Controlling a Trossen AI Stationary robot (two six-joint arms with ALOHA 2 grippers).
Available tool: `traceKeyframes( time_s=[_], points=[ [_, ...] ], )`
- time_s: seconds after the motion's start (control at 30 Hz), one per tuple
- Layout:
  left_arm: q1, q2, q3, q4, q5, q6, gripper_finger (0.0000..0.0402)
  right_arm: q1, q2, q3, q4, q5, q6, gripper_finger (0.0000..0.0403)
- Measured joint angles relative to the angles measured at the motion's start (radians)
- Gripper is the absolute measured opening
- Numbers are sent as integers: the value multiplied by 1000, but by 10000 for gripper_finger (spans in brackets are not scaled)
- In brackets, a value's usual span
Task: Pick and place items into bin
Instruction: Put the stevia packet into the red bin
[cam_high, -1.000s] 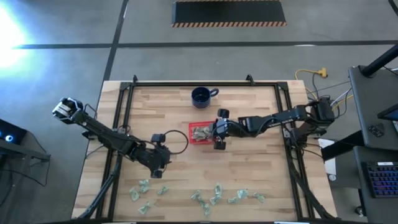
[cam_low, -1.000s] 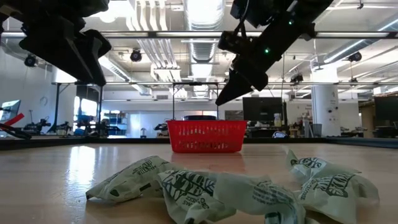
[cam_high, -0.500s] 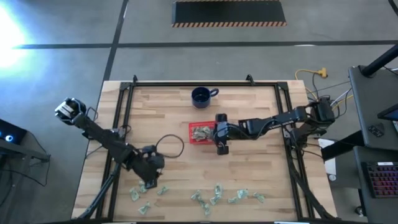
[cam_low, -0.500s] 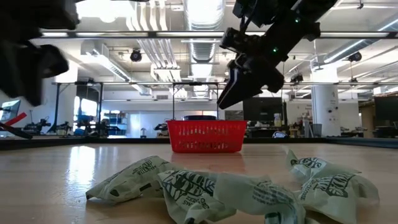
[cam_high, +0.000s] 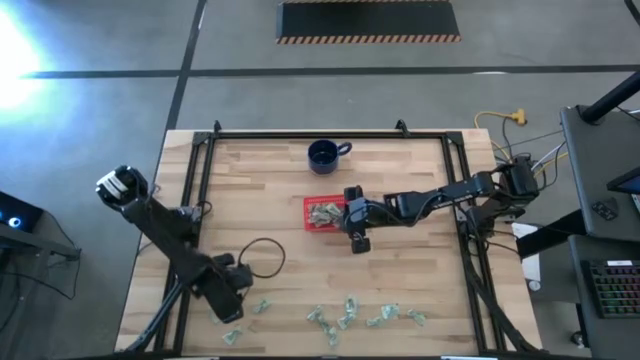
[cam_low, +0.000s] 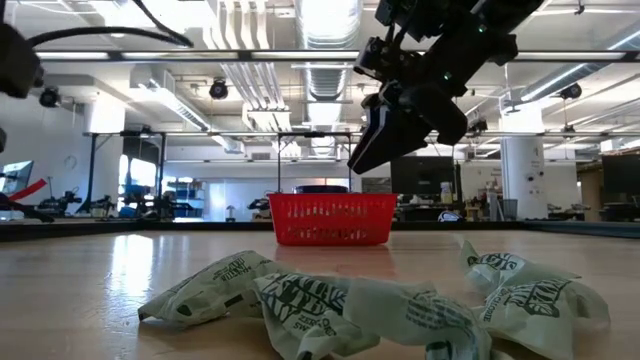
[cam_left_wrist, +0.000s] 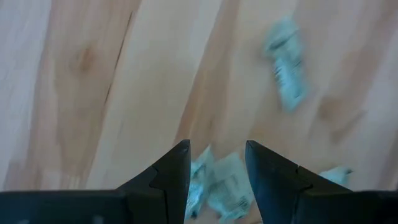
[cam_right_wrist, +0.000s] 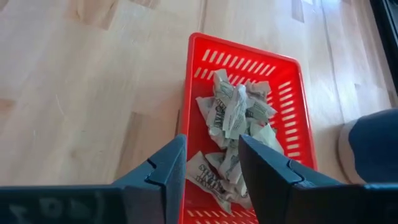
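Red bin (cam_high: 322, 214), part-filled with items (cam_right_wrist: 233, 118).
Right gripper (cam_high: 353, 219) at its 3 o'clock, fingers open, empty; left gripper (cam_left_wrist: 216, 167) open above desk (cam_high: 400, 270) items.

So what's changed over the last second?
The left gripper swung from mid-table toward the near edge and now hovers, open and empty, over loose wrappers. The right gripper stayed at the red bin, open. The bin and blue mug haven't moved.

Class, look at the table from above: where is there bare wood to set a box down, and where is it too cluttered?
Bare wood lies left of the blue mug and red bin, and right of the mug behind the right gripper. The front edge is crowded: wrappers lie scattered there, with the left gripper over those at the left end.
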Motion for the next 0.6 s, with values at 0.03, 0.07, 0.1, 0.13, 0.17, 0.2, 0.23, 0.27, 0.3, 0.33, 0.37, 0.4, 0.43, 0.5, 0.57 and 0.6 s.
traceKeyframes(
  time_s=[0.03, 0.07, 0.1, 0.13, 0.17, 0.2, 0.23, 0.27, 0.3, 0.33, 0.37, 0.4, 0.43, 0.5, 0.57, 0.6],
  points=[
    [-5, 8, 0, -11, 8, -9, 137, 0, 0, 0, 0, 0, 3, 139],
    [-8, 16, 0, -25, 14, -11, 137, 0, 0, 0, 1, 0, 6, 139],
    [-11, 25, 0, -35, 21, -12, 137, 0, 0, 0, 0, 0, 7, 139],
    [-12, 34, 0, -44, 32, -12, 137, 1, 0, 0, 1, -1, 10, 138],
    [-14, 42, 0, -51, 38, -12, 137, 2, 0, 0, 1, -3, 14, 137],
    [-14, 45, 0, -58, 46, -13, 137, 2, 0, 0, 1, -3, 18, 136],
    [-14, 49, 0, -61, 50, -13, 137, 3, 0, 0, 1, -3, 18, 135],
    [-14, 50, 0, -61, 49, -12, 137, 3, 0, 0, 1, -3, 19, 133],
    [-14, 50, 0, -61, 49, -11, 137, 3, 0, 0, 1, -5, 19, 132],
    [-14, 49, 0, -67, 46, -10, 137, 3, 0, 0, 1, -14, 21, 132],
    [-14, 45, 0, -73, 41, -11, 137, 2, 0, 0, 2, -21, 20, 132],
    [-14, 40, 3, -83, 35, -11, 137, 2, 0, 0, 3, -23, 21, 132],
    [-14, 36, 10, -98, 29, -10, 137, 3, 0, 0, 6, -25, 21, 133],
    [-14, 25, 25, -126, 8, -10, 137, 3, -1, 0, 13, -26, 20, 134],
    [-14, 20, 38, -155, 8, -10, 137, 3, -1, 0, 17, -26, 18, 134],
    [-14, 20, 42, -164, 9, -11, 137, 3, -1, 0, 18, -26, 17, 133]
  ],
)
